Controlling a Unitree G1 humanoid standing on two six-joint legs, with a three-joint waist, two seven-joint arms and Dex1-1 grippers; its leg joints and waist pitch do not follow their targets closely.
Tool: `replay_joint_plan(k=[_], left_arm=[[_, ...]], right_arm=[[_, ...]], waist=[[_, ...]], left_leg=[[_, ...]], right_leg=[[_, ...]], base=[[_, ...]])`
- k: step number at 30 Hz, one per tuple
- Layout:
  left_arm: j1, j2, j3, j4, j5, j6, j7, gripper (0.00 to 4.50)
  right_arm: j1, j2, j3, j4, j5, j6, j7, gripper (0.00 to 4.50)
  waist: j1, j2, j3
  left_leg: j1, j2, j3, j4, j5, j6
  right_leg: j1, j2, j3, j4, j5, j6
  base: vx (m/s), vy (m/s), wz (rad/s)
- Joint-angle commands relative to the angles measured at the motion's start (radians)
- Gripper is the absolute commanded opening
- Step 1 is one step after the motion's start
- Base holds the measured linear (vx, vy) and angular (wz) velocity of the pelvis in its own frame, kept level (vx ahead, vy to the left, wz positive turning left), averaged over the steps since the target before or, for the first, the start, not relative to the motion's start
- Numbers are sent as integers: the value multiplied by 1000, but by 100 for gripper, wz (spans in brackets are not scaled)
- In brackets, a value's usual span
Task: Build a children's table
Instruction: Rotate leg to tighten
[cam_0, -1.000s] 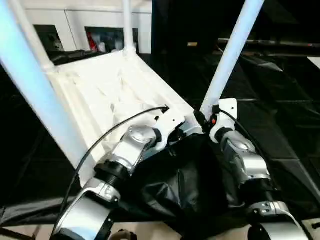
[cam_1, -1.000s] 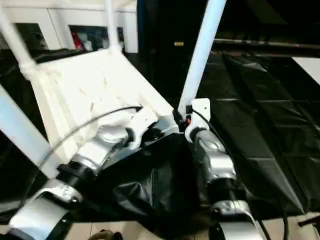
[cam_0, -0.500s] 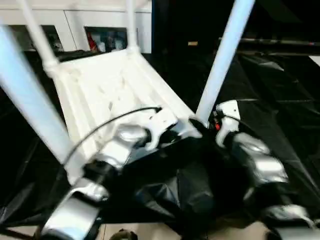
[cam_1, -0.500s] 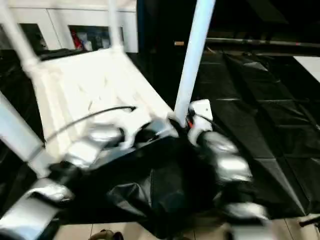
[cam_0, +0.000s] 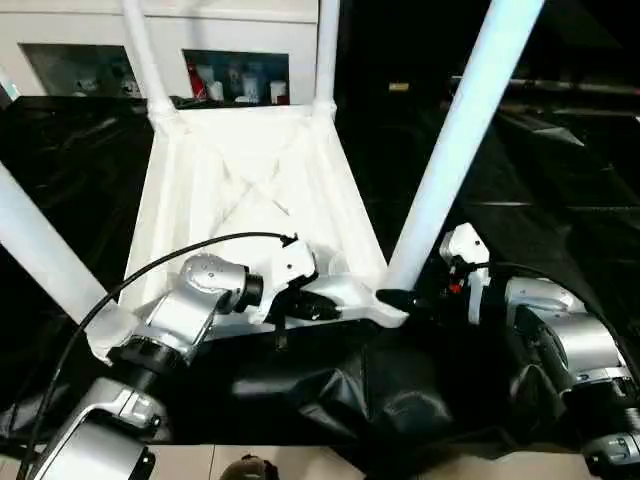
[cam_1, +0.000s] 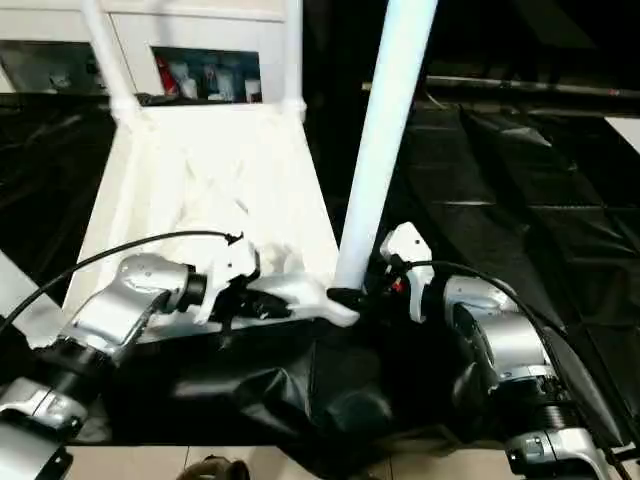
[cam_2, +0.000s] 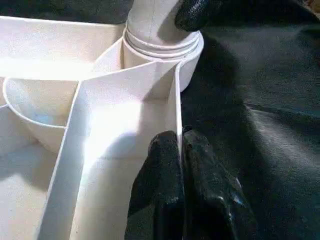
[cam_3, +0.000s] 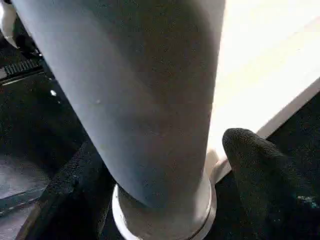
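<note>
The black-draped surface (cam_0: 560, 180) carries the white plastic rectangular table top (cam_0: 250, 180), which lies upside down with its ribbed underside turned up. Four long white tapered tubular legs are seen standing in its round corner sockets, the near right leg (cam_0: 455, 150) being the closest to both arms. Compared with a second ago, the top is seen more squarely and lower at its near edge, so it seems to be settled flatter on the cloth, although part of this shift may come from the camera. This is judged to mean that all legs are seated and the turning over of the table is what remains.

The left gripper (cam_2: 181, 150) is closed: a thin upright rib of the near edge is pinched between its two black fingers (cam_2: 162, 165), beside the corner socket.

The right gripper (cam_3: 165, 165) has been widened during the last second. Its fingers (cam_3: 255, 155) are now spread to both sides of the near right leg at its base, and a small gap is visible on one side, so the leg is surrounded but not firmly clamped.
</note>
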Motion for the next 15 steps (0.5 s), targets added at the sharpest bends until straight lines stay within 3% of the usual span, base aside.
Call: replay_joint_plan(k=[1,9,15], left_arm=[[3,-12,-13,-35,-45,5,-41,0],[10,-12,-7,-48,-42,13,-33,0],[-18,-40,2,0,2,7,69,0]], right_arm=[[-12,-11,-9,-16,20,-7,12,314],[-5,-21,5,-18,19,11,47,245],[4,20,-7,18,-7,3,-52,206]], waist=[[1,-14,-70],[1,-18,-71],[-2,-22,-67]], left_leg=[[29,96,-45,-71,-178,58],[27,94,-43,-67,-139,79],[27,93,-45,-68,-155,71]], right_leg=[[41,-100,57,-67,-240,-220],[42,-98,56,-62,-204,-225],[40,-99,56,-69,-256,-212]], base=[[0,0,0],[0,0,0],[0,0,0]])
